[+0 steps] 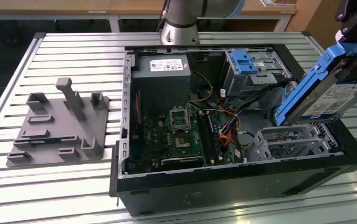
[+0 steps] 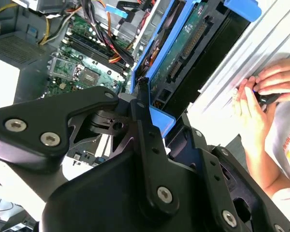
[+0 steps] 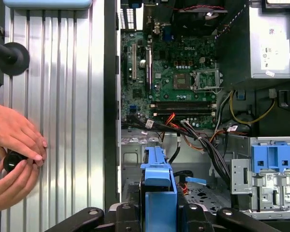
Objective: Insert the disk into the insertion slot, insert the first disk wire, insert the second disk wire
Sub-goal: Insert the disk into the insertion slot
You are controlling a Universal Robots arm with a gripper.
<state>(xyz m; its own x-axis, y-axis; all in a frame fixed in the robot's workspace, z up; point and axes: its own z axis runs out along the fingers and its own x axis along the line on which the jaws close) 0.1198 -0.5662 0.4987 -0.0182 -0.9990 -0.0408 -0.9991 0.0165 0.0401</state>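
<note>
Disk (image 1: 325,95) hangs tilted over the slot (image 1: 288,142), at the corner of the computer case (image 1: 228,186) on the exterior view's right. Its lower end is just above the slot's open top, not seated as far as I can tell. Gripper (image 1: 354,53) is clamped on the disk's upper end. In the second wrist view a black finger (image 2: 147,140) is tight against the blue rail, w/ the disk's green circuit side and connector bare to the camera. Cables (image 1: 228,126) lie loose inside the case, none on the disk, so both wire steps are open. Case sits on a slatted metal surface (image 1: 72,51); a person's hands (image 3: 14,145) rest on it beside the case, well apart from the disk. Handling, my judgement: disk is stiff, dense for its size, metal shell smooth so prob slippery on bare faces. The plastic rail gives better bite but may flex a bit. Circuit side and connector pins look fragile and the drive is likely shock-sensitive, so no knocks on the cage walls. Best hold = rail edges at one end, as now, off the circuit side. Slot is only slightly larger than the disk, so the fit looks close
</note>
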